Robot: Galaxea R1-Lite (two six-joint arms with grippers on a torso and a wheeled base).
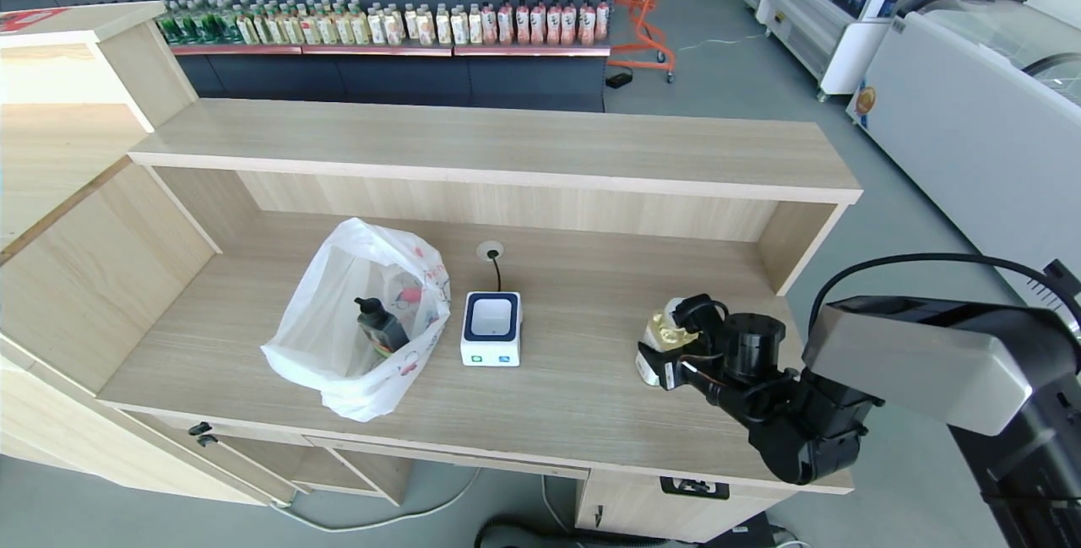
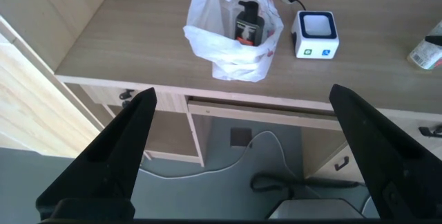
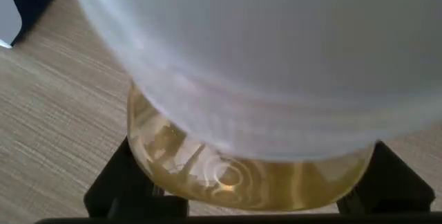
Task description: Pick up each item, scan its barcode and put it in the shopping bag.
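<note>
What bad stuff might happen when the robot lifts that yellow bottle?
1. The bottle looks smooth and round and holds liquid. It might slip or tilt in the right end effector.
2. The scanner sits between the bottle and the shopping bag, so a low carry could bump it.
3. The bag is floppy and already holds a pump bottle. The new bottle might snag the rim or knock it over.

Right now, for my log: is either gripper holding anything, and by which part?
The right gripper clasps the yellow bottle by its body, below the cap; left gripper empty.
</note>
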